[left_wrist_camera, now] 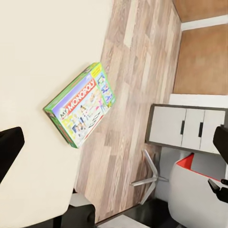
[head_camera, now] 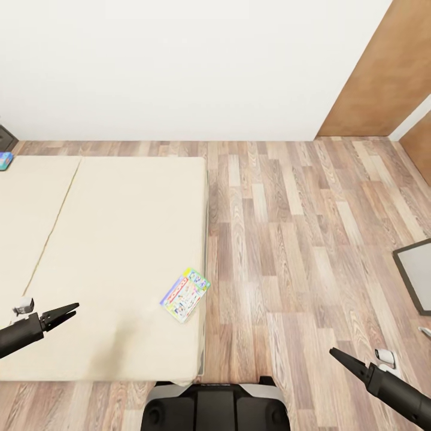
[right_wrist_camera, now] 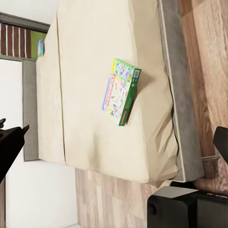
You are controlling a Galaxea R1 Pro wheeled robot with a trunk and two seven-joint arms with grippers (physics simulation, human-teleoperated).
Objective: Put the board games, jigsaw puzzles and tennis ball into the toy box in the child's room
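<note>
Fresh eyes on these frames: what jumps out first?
The flat green and white Monopoly game box lying near the right edge of the large beige two-part mattress bed. Next, a small blue box at the bed's far left corner. The left gripper hovers over the mattress, the right gripper over the wood plank floor.

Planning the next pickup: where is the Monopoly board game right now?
In the head view, the Monopoly board game lies flat on the bed, near its right edge by the wooden floor, between the two grippers.
</note>
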